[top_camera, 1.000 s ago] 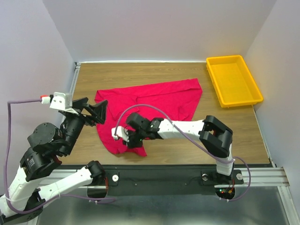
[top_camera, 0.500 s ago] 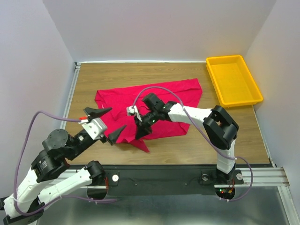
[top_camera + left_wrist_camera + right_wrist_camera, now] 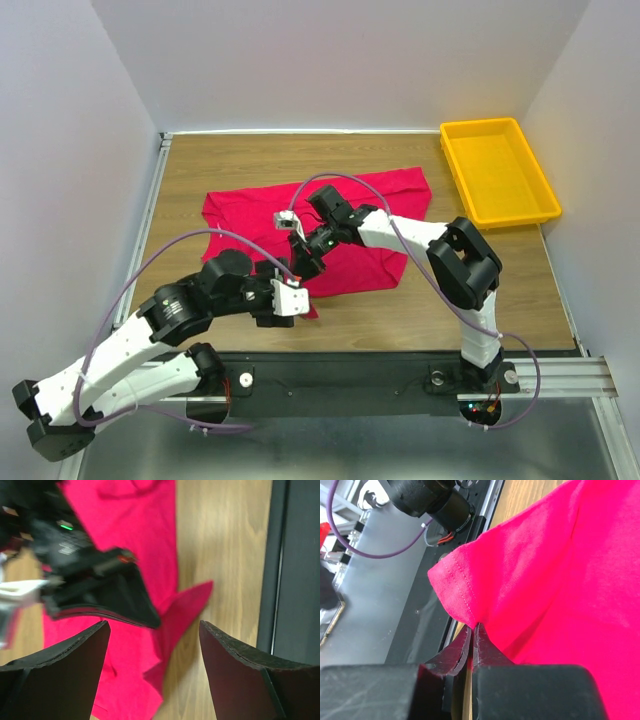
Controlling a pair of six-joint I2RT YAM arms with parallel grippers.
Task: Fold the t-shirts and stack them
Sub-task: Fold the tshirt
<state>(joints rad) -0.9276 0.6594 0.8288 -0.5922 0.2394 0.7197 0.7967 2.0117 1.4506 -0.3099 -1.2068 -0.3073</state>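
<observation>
Crimson cotton is spread over the middle of the wooden table (image 3: 250, 160), where the t-shirt (image 3: 405, 195) lies only partly flattened, its broad edge turned toward the back wall and a narrow pointed flap reaching toward the near edge. A raised fold of this cloth is pinched by the right gripper (image 3: 303, 265), which is reached in from the right across the garment. In the right wrist view its two fingers are seen pressed tightly together on a stitched hem (image 3: 457, 600), with the fabric bunched and lifted above them. The left gripper (image 3: 152, 630) is held just beside it at the shirt's near border. Its fingers (image 3: 235, 680) are spread wide apart with nothing clasped between them, and the pointed flap (image 3: 187, 605) and bare wood are framed in the gap. The black body of the right gripper is also caught in the left wrist view, blurred, above the red cloth. A yellow plastic tray (image 3: 515, 218) is set at the far right corner of the table, well apart from the shirt and from both arms. Purple cables (image 3: 160, 265) are looped in arcs over each arm.
</observation>
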